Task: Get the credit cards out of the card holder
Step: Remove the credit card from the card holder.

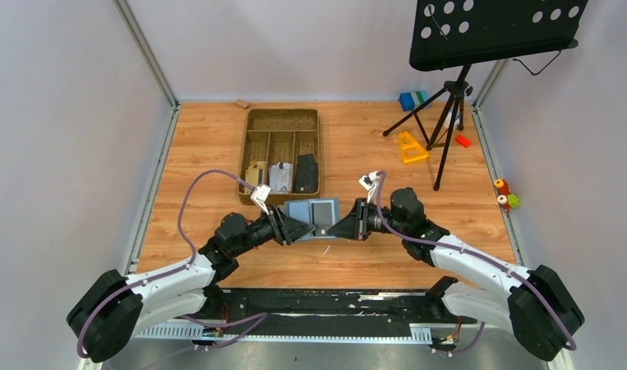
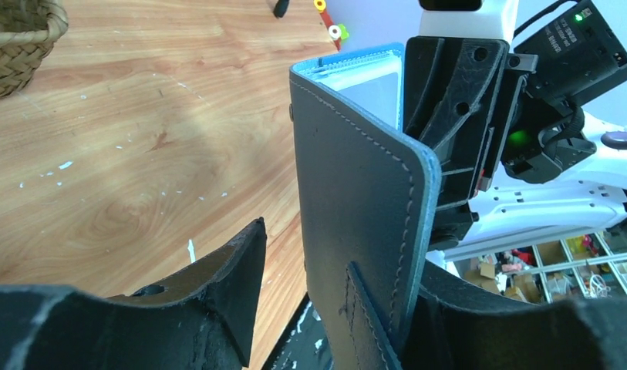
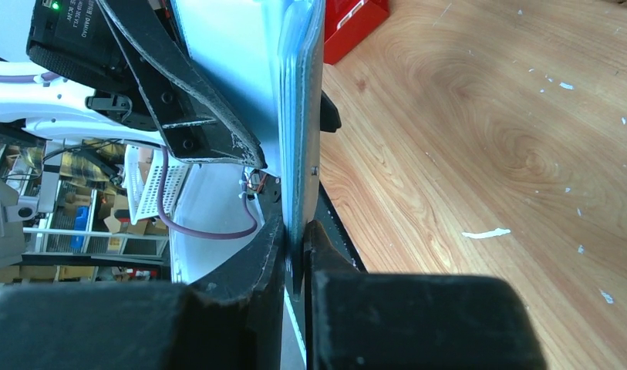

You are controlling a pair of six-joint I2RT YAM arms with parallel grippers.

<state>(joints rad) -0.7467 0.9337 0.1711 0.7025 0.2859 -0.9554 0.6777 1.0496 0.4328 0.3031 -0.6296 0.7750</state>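
Overhead alone, card holder [image 1: 314, 216] interior

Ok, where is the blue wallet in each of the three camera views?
Top view: wallet, centre, just below the brown tray.
Left wrist: wallet upright in the middle, dark outer side showing.
Right wrist: wallet edge-on, left of centre.
Shared landmark: the wooden table, seen in all three.

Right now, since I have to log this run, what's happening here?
The right arm holds a blue wallet over the table, jaws shut on one edge. The left arm has its jaws open around the opposite edge, not clamping it. Behind, a brown tray holds a few flat items.
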